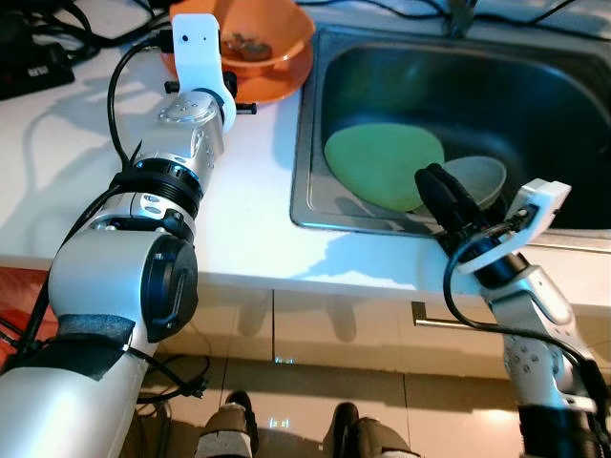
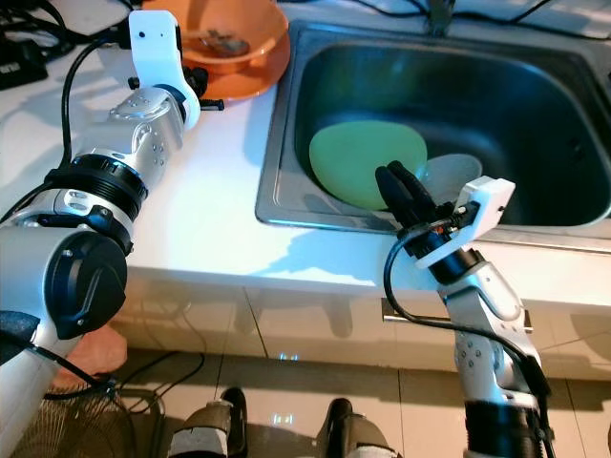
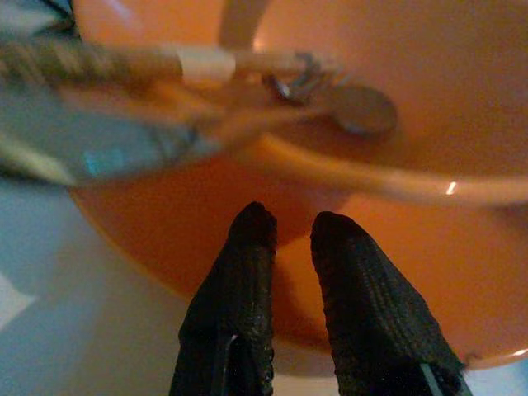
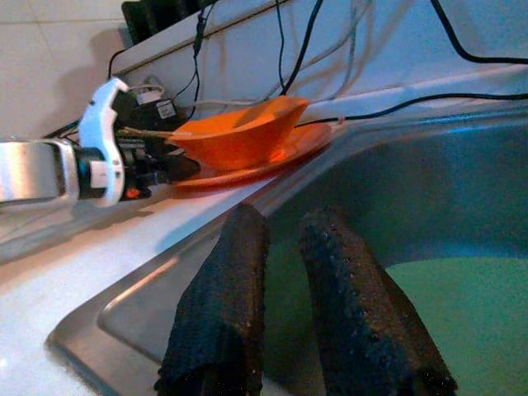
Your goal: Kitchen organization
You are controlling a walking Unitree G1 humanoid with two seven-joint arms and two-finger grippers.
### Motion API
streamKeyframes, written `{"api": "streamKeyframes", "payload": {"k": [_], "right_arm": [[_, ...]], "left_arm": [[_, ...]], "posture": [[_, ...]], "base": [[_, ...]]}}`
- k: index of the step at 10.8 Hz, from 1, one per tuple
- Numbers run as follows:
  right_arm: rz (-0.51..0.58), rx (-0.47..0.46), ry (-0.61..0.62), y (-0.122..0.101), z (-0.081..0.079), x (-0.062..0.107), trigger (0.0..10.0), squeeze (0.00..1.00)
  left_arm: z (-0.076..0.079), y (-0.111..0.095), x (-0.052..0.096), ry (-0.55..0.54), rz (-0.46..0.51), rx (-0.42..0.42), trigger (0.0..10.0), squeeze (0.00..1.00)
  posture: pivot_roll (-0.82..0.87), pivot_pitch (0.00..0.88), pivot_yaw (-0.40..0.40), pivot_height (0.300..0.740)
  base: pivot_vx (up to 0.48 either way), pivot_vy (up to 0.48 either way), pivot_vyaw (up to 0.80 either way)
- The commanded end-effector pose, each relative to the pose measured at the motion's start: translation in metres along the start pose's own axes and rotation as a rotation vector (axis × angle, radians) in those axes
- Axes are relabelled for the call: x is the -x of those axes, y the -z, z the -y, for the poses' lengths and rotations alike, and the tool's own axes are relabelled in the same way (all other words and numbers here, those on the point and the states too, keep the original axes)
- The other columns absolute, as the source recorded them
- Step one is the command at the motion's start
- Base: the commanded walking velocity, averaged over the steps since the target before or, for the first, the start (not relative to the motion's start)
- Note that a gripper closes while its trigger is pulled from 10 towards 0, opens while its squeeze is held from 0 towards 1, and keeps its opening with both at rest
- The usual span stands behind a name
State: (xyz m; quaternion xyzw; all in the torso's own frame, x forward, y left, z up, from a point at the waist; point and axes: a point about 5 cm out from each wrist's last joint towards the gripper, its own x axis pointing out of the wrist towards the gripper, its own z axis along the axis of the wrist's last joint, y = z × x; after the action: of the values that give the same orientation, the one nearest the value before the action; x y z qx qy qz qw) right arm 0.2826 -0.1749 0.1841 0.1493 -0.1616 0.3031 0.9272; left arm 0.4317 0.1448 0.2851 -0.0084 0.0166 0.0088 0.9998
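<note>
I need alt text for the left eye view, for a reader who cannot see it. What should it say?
A steel sink set in a white counter holds a green plate and a grey bowl; the right gripper reaches over the sink's front edge. The left gripper is at an orange bowl on the counter left of the sink.

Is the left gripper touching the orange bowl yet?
Cannot tell. In the left wrist view the left gripper sits right at the orange bowl, its fingertips overlapping the bowl's side, but no plain contact or gap shows.
</note>
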Motion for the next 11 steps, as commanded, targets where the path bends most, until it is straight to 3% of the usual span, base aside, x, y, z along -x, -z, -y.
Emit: {"api": "streamKeyframes", "payload": {"k": [1, 6, 11], "right_arm": [[-0.117, -0.098, 0.055, 0.028, 0.001, 0.015, 10.0, 0.0], [-0.137, -0.115, 0.055, 0.03, -0.005, 0.017, 10.0, 0.0], [-0.145, -0.122, 0.053, 0.032, -0.005, 0.015, 10.0, 0.0]], "left_arm": [[0.004, -0.006, 0.0, 0.005, 0.0, 0.005, 10.0, 0.0], [0.01, 0.001, 0.0, 0.018, -0.037, 0.059, 10.0, 0.0], [0.01, 0.004, 0.0, 0.026, -0.06, 0.042, 10.0, 0.0]], "posture": [[0.08, 0.312, -0.026, 0.74], [0.08, 0.329, -0.029, 0.74], [0.12, 0.333, -0.025, 0.74]], "base": [[0.0, 0.0, 0.0], [0.0, 0.0, 0.0], [0.0, 0.0, 0.0]]}}
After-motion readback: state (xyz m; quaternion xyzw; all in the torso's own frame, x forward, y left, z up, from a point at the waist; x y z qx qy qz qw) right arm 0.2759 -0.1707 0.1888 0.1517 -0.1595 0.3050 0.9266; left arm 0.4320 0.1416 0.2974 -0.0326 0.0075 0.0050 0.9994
